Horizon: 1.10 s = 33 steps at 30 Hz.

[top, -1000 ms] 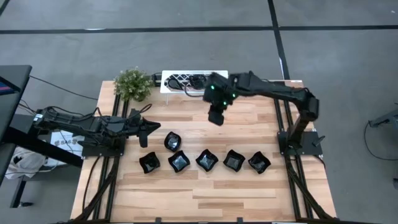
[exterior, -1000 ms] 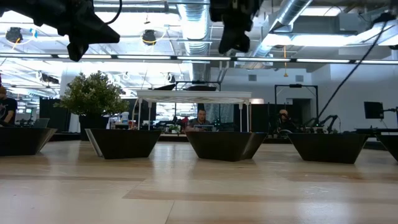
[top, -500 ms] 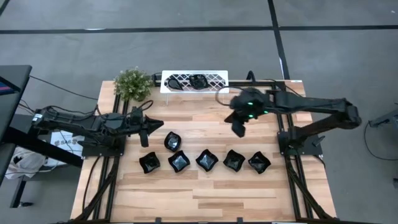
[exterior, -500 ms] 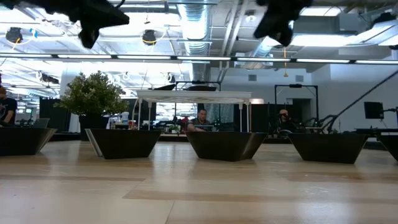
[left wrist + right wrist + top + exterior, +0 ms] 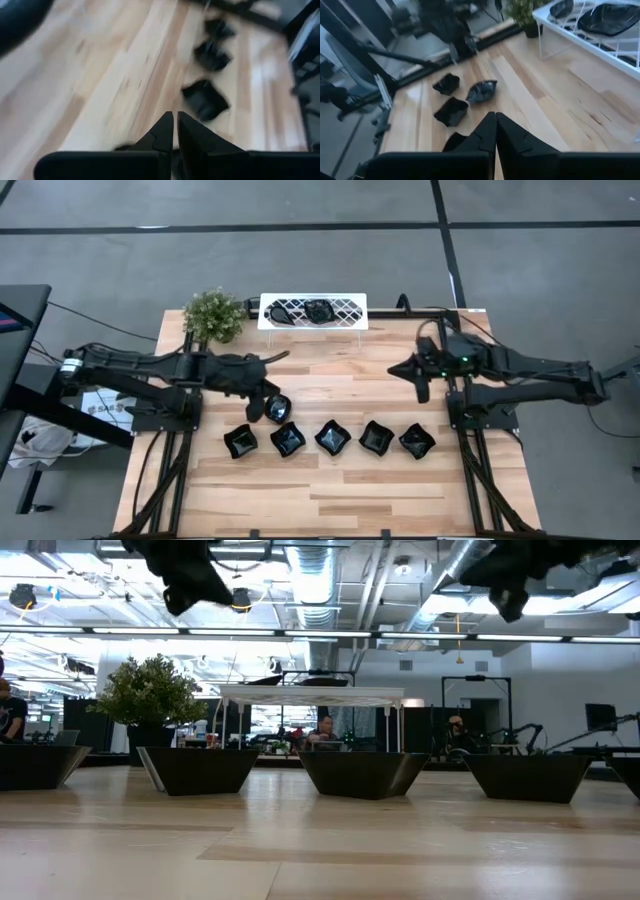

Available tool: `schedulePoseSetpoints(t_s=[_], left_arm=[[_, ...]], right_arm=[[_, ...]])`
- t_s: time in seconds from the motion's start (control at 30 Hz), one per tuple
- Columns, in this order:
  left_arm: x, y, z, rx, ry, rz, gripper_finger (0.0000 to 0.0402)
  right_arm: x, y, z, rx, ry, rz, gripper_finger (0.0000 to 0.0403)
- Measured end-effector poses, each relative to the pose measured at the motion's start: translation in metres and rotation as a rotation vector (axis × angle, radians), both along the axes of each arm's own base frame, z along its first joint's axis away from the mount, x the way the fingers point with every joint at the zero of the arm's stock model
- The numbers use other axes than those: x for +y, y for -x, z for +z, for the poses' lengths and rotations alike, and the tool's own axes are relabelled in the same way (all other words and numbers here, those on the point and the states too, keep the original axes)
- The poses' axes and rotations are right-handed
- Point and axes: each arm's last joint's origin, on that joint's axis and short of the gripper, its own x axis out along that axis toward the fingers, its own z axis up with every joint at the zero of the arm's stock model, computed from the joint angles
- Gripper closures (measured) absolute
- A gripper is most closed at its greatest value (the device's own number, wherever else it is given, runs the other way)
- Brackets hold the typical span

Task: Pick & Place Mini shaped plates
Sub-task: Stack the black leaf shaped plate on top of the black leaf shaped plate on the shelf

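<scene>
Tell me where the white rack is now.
In the high view, the white rack stands at the table's far edge, near the middle, just right of the green plant.

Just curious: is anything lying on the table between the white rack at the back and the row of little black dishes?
In the high view, one black dish lies between the white rack and the row of black dishes.

Even, bright overhead light; the wooden table (image 5: 330, 480) reads clean from above, with only soft, short shadows under the plates (image 5: 331, 437). The low view is backlit: ceiling strip lights (image 5: 300, 632) blow out to white, both arms are black silhouettes against them, and the near tabletop carries a broad pale sheen. Left wrist view is heavily motion-blurred, plates smeared, only the fingers (image 5: 161, 135) crisp. Right wrist view is sharper, far corner soft, with glare on the white rack (image 5: 580, 35).
</scene>
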Motion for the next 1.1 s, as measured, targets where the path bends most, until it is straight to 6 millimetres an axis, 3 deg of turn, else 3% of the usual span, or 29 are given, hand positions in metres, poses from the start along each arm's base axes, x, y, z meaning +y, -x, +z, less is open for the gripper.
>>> schedulePoseSetpoints(t_s=[0.27, 0.57, 0.8, 1.1], left_arm=[[0.014, -0.011, -0.027, 0.242, 0.212, 0.095, 0.0371], [0.025, -0.014, -0.059, 0.466, 0.25, 0.219, 0.037], [0.036, -0.014, -0.078, 0.567, 0.283, 0.336, 0.037], [0.045, 0.014, -0.11, 0.682, 0.405, 0.601, 0.037]], right_arm=[[0.003, 0.033, -0.032, -0.165, 0.006, -0.031, 0.0401], [0.004, 0.053, -0.061, -0.297, -0.054, -0.103, 0.0401], [0.005, 0.058, -0.065, -0.329, -0.07, -0.105, 0.0401], [0.005, 0.057, -0.065, -0.329, -0.077, -0.105, 0.0401]])
